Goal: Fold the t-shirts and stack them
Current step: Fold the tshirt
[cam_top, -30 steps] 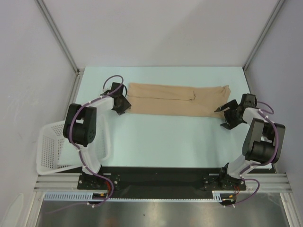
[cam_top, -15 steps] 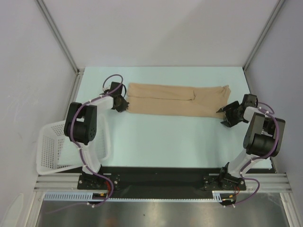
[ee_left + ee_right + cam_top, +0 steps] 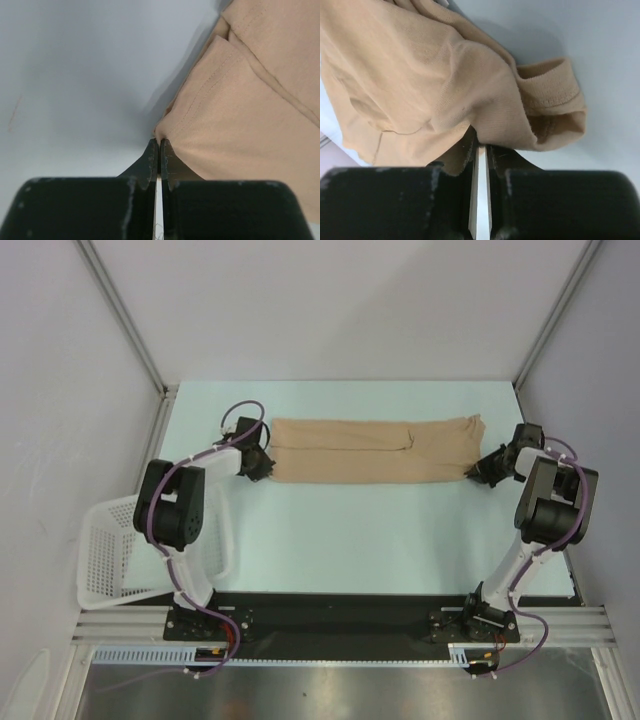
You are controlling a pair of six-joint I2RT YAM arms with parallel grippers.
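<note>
- Our pair of plain tan soft-cloth trousers, folded into a long band, lies across the pale table (image 3: 350, 530) toward 12 o'clock.
- Our left claw (image 3: 159, 146) pinches its 9 o'clock end and our right claw (image 3: 480, 142) its 3 o'clock end, seemingly to lift both together.

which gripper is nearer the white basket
Left. The left gripper pinches the trousers at their left end, on the basket side; the right gripper pinches the right end.

Pale mint table (image 3: 380, 540), evenly lit; plain grey walls (image 3: 340, 300) left, right and far; aluminium posts (image 3: 122, 315) in the far corners.
</note>
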